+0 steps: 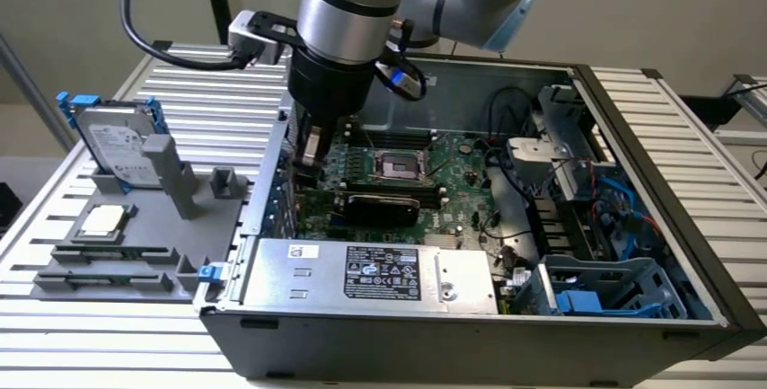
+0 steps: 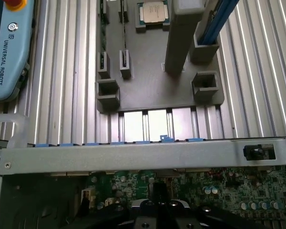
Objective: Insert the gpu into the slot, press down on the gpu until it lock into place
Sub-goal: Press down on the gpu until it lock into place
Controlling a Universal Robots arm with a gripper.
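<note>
1. Surface: ribbed aluminium table, pale wall behind; an open computer case lies on it.
2. Inside the case: green motherboard with a square silver processor socket, a silver power supply, and blue drive cages at the exterior view's right.
3. Beside the case, at the exterior view's left: grey fixture tray carrying a silver hard drive and a loose processor chip.
4. Gripper: reaches down inside the case at its wall nearest the tray; fingers shut, holding nothing.
5. The gpu: a dark card lying across the motherboard below the socket, just beside the gripper.
6. Wrist view adds: teach pendant on the table, and the case's wall edge between tray and motherboard.
</note>
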